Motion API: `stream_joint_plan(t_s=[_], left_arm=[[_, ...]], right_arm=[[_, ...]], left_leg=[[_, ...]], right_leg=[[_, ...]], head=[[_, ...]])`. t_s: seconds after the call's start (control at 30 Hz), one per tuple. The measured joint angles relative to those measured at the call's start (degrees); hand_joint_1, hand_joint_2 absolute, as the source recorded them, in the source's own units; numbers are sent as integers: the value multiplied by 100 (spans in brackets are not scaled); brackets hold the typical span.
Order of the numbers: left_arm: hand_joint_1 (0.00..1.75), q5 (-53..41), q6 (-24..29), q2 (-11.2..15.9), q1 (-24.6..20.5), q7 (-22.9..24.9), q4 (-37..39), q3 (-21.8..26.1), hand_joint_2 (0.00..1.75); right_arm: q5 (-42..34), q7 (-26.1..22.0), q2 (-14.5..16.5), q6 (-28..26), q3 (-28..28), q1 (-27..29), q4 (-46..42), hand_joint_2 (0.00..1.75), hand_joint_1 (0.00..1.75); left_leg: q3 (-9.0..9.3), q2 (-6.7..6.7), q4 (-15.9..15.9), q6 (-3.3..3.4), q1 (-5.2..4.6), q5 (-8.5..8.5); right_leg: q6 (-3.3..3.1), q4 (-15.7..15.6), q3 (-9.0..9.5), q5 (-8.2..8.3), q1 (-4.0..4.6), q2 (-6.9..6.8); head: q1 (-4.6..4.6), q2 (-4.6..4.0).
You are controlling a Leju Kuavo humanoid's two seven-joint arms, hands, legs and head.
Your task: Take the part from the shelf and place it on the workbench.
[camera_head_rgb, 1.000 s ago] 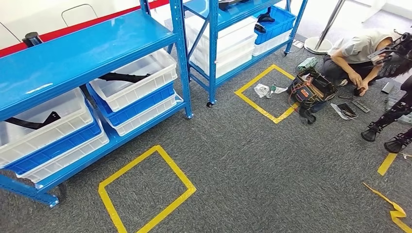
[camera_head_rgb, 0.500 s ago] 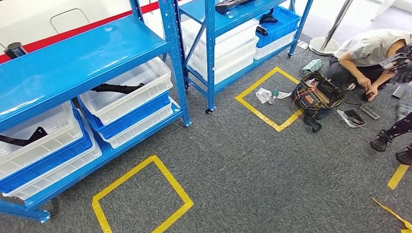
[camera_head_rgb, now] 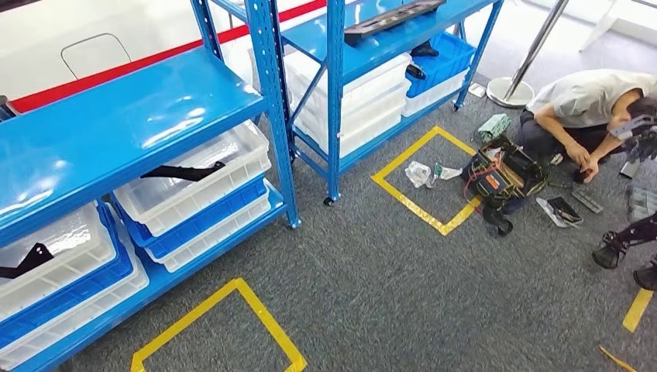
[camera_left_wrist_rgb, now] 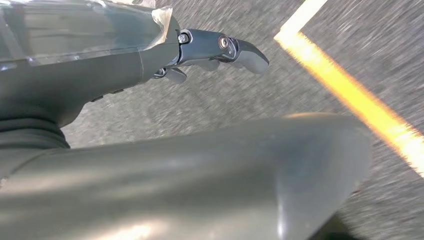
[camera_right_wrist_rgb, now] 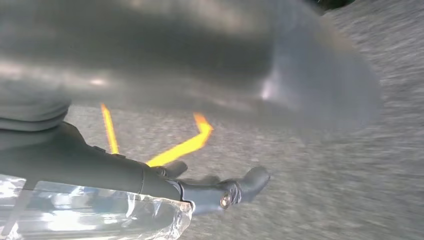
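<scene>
Fingers (camera_left_wrist_rgb: 240, 47) of the left hand (camera_left_wrist_rgb: 150, 55) stretch out over grey carpet (camera_head_rgb: 403, 294) with nothing between them, apart and holding nothing. The right hand (camera_right_wrist_rgb: 165, 187) likewise hangs above the carpet, its dark fingers (camera_right_wrist_rgb: 250, 182) extended and bare of any load; yellow tape lines (camera_right_wrist_rgb: 185, 145) lie on the floor beyond them. The wrist pictures are blurred, so finer finger detail cannot be told.

The part (camera_head_rgb: 182, 170), a black angled piece, lies in a white bin (camera_head_rgb: 194, 182) on the lower level of the near blue shelf (camera_head_rgb: 124, 124), toward that level's right end beside the upright post. It is well apart from both hands. Another black piece (camera_head_rgb: 23, 260) rests in the white bin (camera_head_rgb: 46, 256) at the left end of the same level.

A person (camera_head_rgb: 589, 101) crouches on the carpet by a tool bag (camera_head_rgb: 503, 174).
</scene>
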Motion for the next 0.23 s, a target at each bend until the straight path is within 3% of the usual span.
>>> stream_joint_plan(t_s=[0.07,0.13,0.17,0.23], left_arm=[[0,14,55,-1,-19,-4,0,1,0],[0,17,83,-17,-16,-3,2,1,0],[0,18,85,-24,-12,-3,3,1,0],[0,19,86,-33,-8,-3,3,1,0]], right_arm=[[19,1,4,-28,2,-19,0,175,0],[28,3,-13,-50,2,0,1,175,0],[32,6,-24,-56,1,17,1,175,0],[35,8,-36,-59,0,38,2,175,0]], left_leg=[[118,-51,-45,47,5,-97],[219,-159,-60,54,5,-190],[266,-229,-60,50,5,-231],[340,-336,-60,36,7,-282]], right_leg=[[-83,631,-474,-270,12,-7],[-76,826,-824,-491,24,-6],[-22,691,-899,-423,30,-5],[78,214,-880,-98,33,6]], head=[[4,0],[5,0],[8,0],[7,0]])
